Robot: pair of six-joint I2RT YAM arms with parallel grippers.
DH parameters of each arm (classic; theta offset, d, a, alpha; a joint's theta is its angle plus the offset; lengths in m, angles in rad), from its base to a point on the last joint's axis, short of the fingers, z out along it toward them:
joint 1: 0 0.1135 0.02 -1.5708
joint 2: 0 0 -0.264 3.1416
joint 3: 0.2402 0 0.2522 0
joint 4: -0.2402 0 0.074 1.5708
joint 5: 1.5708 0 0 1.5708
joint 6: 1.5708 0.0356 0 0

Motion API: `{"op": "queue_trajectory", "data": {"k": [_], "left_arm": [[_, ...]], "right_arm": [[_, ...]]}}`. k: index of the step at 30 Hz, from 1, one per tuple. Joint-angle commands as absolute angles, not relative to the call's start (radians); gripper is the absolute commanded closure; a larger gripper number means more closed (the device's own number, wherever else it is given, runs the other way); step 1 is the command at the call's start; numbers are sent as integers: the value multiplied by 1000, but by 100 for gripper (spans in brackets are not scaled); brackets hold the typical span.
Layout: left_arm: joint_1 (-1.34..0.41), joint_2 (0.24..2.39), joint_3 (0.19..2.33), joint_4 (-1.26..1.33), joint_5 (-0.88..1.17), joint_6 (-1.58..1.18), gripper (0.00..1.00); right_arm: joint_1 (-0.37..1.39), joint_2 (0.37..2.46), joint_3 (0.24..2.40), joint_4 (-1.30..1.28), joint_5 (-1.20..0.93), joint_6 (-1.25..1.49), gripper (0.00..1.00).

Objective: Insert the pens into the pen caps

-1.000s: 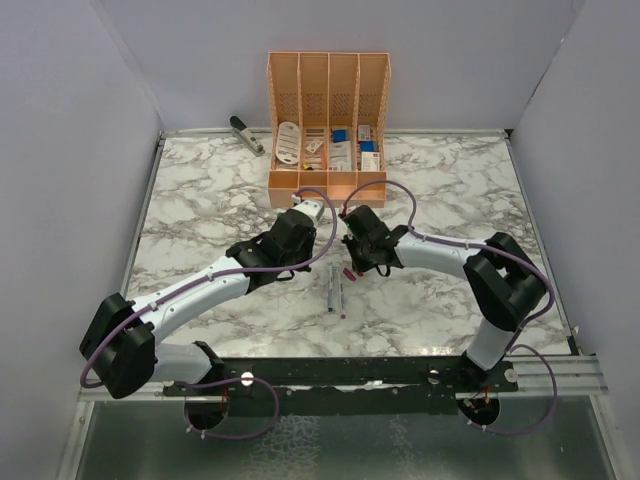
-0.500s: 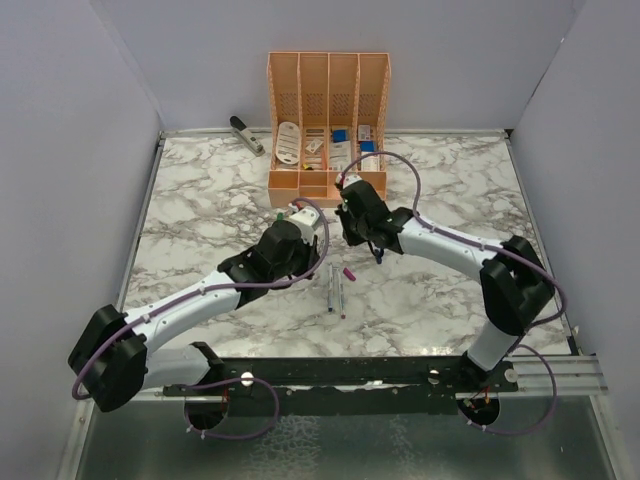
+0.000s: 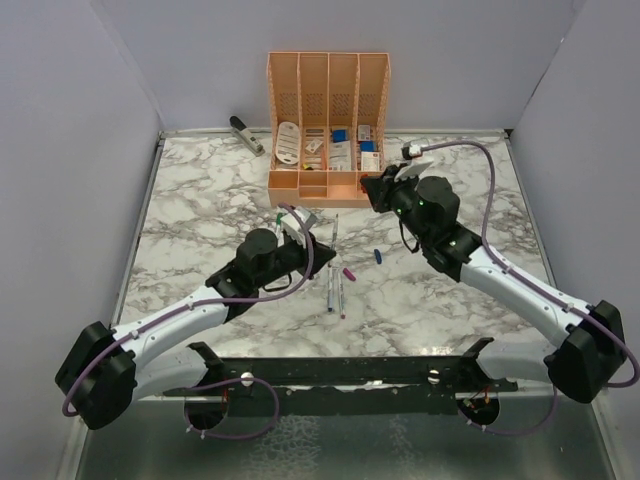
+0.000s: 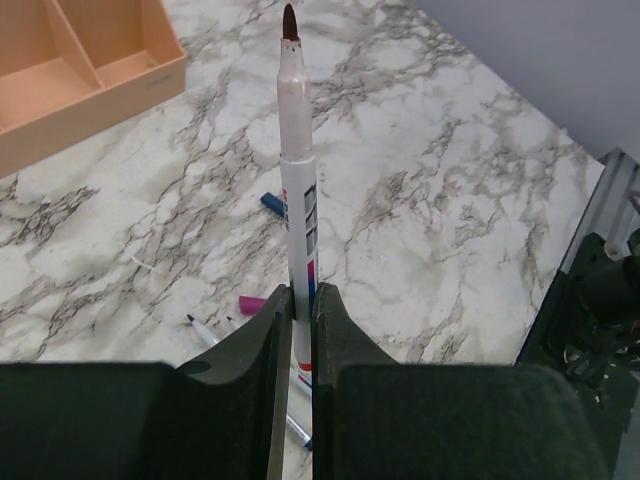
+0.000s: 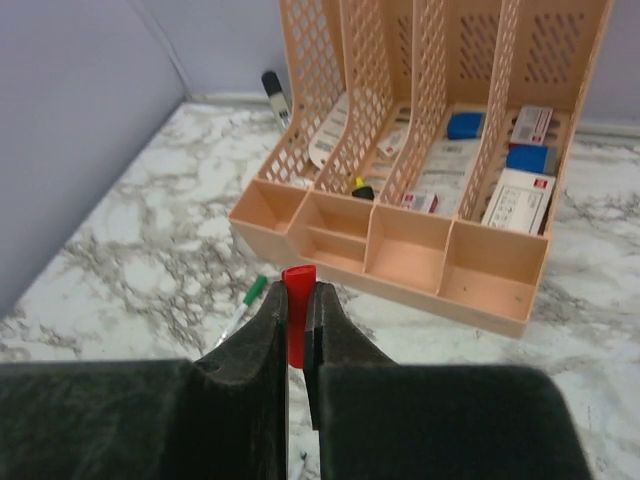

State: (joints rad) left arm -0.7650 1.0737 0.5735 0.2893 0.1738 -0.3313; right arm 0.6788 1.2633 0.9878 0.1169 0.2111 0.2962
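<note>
My left gripper [image 4: 297,292] is shut on a white pen [image 4: 297,200] that sticks out ahead of the fingers, its dark red tip [image 4: 290,20] bare. In the top view this gripper [image 3: 318,238] hovers left of centre. My right gripper [image 5: 297,290] is shut on the red cap [image 5: 297,300] and in the top view [image 3: 375,190] is raised near the organiser's front right. On the table lie a blue cap [image 3: 378,255], a purple cap [image 3: 350,272], loose pens [image 3: 333,290], and a pen with a green cap on it [image 5: 245,300].
The peach organiser [image 3: 328,110] with white and blue items stands at the back centre, close ahead of my right gripper [image 5: 420,230]. A grey stapler [image 3: 245,133] lies at the back left. Grey walls close in the table on three sides.
My right gripper has risen from the table centre and swung back and right with the red cap. My left gripper has risen slightly, still holding the pen. The blue cap now shows.
</note>
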Motion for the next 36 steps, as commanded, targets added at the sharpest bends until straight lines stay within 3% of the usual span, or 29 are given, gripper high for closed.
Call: {"op": "queue_trajectory", "data": {"k": [1, 8, 17, 36], "left_arm": [[-736, 1072, 558, 524, 320, -377, 100], [-698, 1133, 572, 650, 433, -436, 100], [-696, 1219, 655, 656, 518, -465, 100], [-674, 1212, 655, 655, 535, -481, 100]], "right_arm": [[624, 1182, 874, 387, 56, 379, 99], [553, 1133, 774, 625, -192, 503, 99], [549, 1161, 780, 761, -352, 579, 99], [549, 1156, 800, 695, -382, 527, 99]]}}
